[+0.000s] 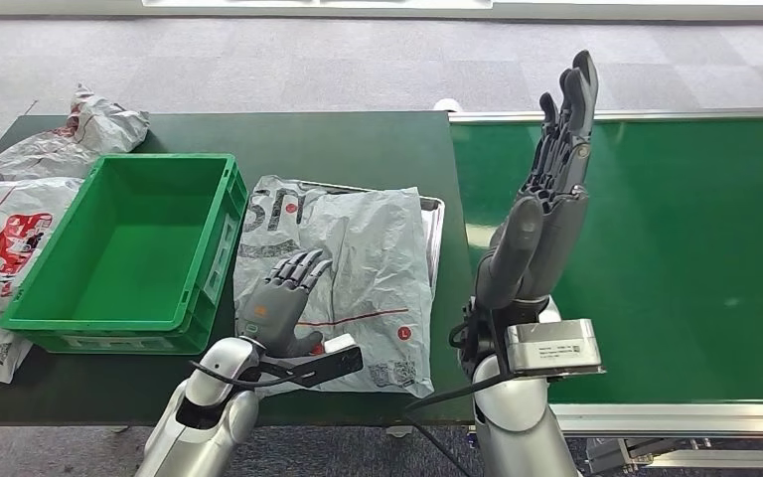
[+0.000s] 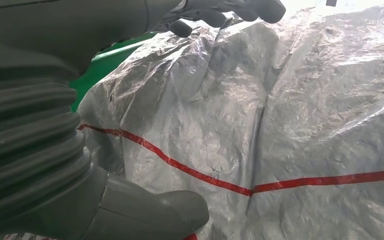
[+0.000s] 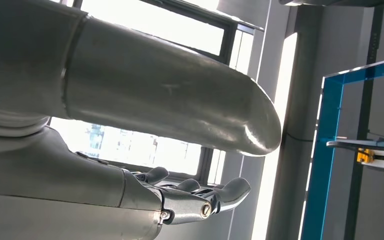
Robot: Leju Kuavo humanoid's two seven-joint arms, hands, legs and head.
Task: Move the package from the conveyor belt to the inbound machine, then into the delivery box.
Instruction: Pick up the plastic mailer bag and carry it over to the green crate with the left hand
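Left hand lies on the grey courier package, fingers spread, grasping nothing yet; likely positioned for pickup. The package rests on the inbound machine's metal tray, beside the green delivery box on the bench. Right hand is raised, released, over the conveyor belt

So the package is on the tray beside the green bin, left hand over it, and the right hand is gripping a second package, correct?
Not quite. The right hand holds nothing: the head view shows it raised over the conveyor with fingers straight and apart. The rest stands: the package lies on the tray beside the green bin, with the left hand over it.
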